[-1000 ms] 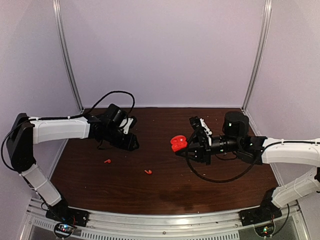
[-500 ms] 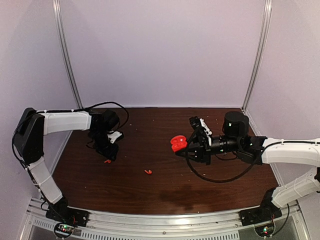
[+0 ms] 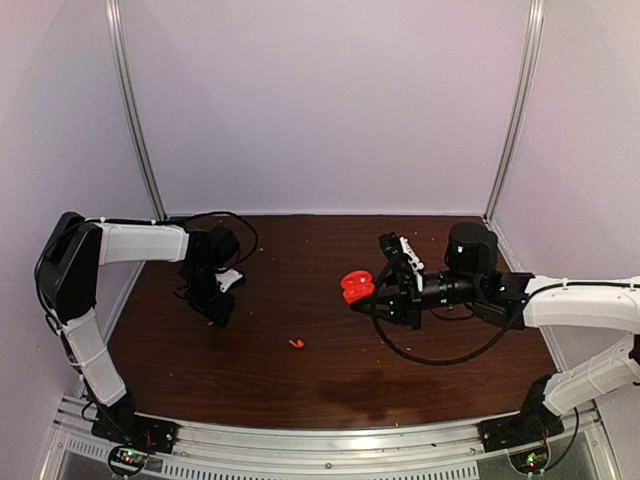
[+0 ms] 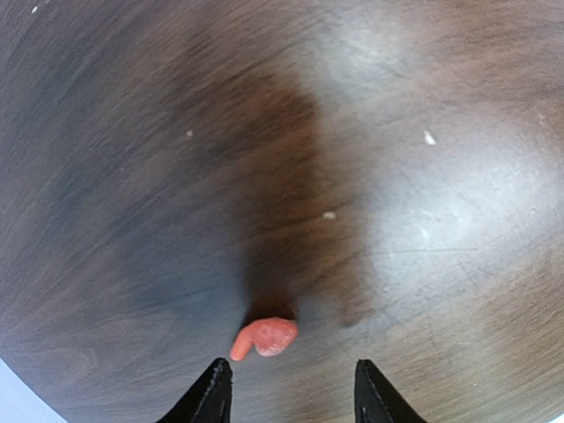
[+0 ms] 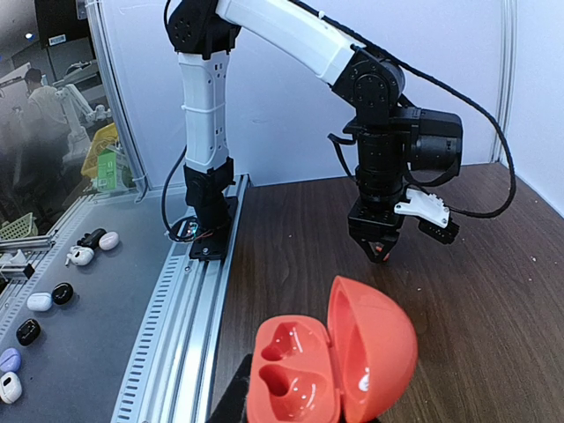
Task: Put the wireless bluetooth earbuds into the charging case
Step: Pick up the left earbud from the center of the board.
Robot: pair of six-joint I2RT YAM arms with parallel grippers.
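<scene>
The left gripper (image 4: 292, 368) is pointed straight down at the dark wooden tabletop (image 3: 330, 385) on its left side. Its jaws are spread, with a clear gap seen between the two black fingertips (image 4: 214, 388) in the left wrist view. A red earbud (image 4: 267, 337) is seen lying on the wood just ahead of that gap, nearer the left-hand fingertip and touched by neither. In the top view this earbud is mostly hidden beneath the gripper. A second red earbud (image 3: 296, 344) is seen lying alone nearer the middle of the tabletop, well apart from both arms. The right gripper (image 3: 366, 290) is held out sideways above the right half of the tabletop, and its jaws are pressed onto the charging case (image 5: 333, 361), which is pinched at its base and carried clear of the wood. The case is bright red and stands open, the domed lid being hinged up to one side. Two glossy moulded recesses are exposed in the lower half, facing the right wrist camera. A few pale specks (image 4: 428, 137) are scattered on the wood below the left wrist. Both earbuds lie on their sides.
</scene>
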